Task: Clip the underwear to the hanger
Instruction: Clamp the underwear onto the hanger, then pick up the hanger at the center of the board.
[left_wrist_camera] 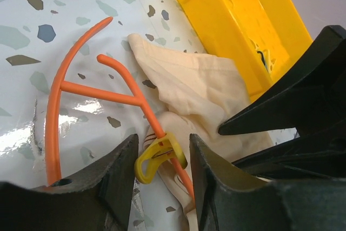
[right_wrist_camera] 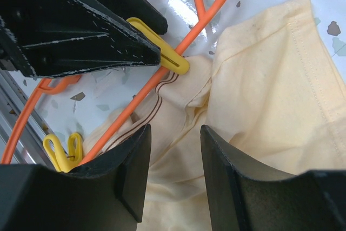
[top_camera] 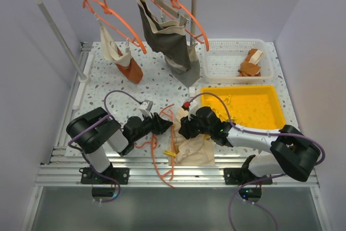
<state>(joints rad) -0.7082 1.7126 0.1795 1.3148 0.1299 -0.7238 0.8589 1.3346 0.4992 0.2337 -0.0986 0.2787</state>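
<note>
Left pincer (left_wrist_camera: 162, 143) closing on a yellow clip (left_wrist_camera: 153, 162) on the hanger (left_wrist_camera: 97, 91); right pincer (right_wrist_camera: 175, 132), parted, over underwear (right_wrist_camera: 270, 79).

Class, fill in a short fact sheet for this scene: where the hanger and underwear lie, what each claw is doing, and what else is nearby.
hanger: orange, flat on the table, its bar crossing the underwear's waistband
underwear: cream, crumpled near the table's front edge
left claw: closing on a yellow clip at the hanger bar
right claw: jaws apart over the underwear
second yellow clip: by the hanger bar
yellow bin: right of the underwear
white basket: holds a rust-orange cloth
</note>
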